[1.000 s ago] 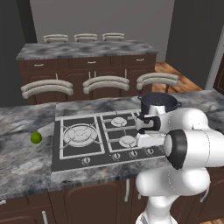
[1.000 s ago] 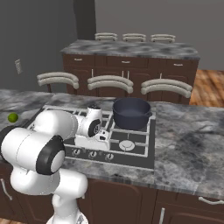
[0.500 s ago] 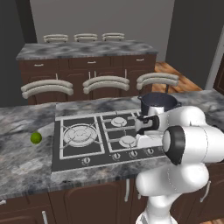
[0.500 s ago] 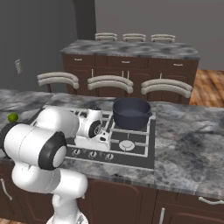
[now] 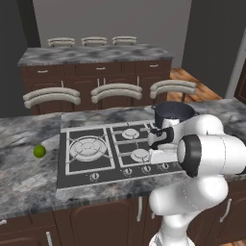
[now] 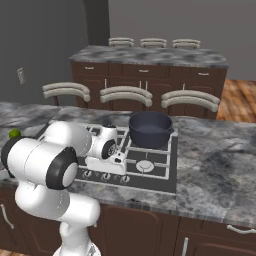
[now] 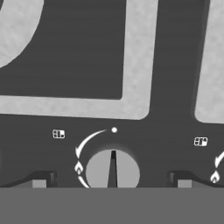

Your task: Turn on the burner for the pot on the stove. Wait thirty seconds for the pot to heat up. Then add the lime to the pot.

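Black stove [image 5: 91, 166] set in grey marbled counter [image 5: 24, 178].

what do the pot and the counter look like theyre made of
Pot: dark blue-black, smooth with a paler rim, probably enamelled or coated metal. Counter: mottled grey with darker veins and a soft sheen, so it looks like polished stone, perhaps granite. Both are rendered, so this is only how they look.
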You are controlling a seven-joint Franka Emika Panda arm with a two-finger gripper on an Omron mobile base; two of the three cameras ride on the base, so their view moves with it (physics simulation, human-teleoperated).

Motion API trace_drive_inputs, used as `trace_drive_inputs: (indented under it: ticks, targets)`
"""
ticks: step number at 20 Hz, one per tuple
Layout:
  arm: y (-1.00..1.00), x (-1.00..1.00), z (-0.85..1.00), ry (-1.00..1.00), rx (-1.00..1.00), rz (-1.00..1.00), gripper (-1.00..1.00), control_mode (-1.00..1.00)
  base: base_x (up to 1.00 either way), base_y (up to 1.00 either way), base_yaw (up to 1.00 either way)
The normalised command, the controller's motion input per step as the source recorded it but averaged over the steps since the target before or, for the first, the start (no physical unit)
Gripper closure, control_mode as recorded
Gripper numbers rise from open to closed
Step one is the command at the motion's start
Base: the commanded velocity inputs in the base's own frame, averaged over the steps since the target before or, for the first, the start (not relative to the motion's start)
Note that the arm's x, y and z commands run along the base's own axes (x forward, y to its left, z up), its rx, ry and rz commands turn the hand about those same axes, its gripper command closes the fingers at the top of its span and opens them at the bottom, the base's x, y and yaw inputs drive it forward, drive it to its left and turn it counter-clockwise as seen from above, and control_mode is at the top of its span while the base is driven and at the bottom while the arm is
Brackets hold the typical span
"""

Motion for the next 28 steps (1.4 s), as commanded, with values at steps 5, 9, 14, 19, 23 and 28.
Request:
trace_drive_inputs:
  ticks: [5,9,14,19,23,28]
  targets:
    - [0.00,0.04,-0.09,0.00,0.00,0.00,-1.00,-1.00,0.00,0.00,0.00]
    - [0.00,0.02,-0.22,0.00,0.00,0.00,-1.00,-1.00,0.00,0.00,0.00]
    - [0.00,0.00,-0.14,0.00,0.00,0.00,-1.00,-1.00,0.00,0.00,0.00]
    - [0.00,0.00,0.00,0.00,0.00,0.00,-1.00,-1.00,0.00,0.00,0.00]
    - [0.00,0.00,0.00,0.00,0.00,0.00,1.00,-1.00,0.00,0.00,0.00]
    - [0.00,0.00,0.00,0.00,0.00,0.00,1.00,-1.00,0.00,0.00,0.00]
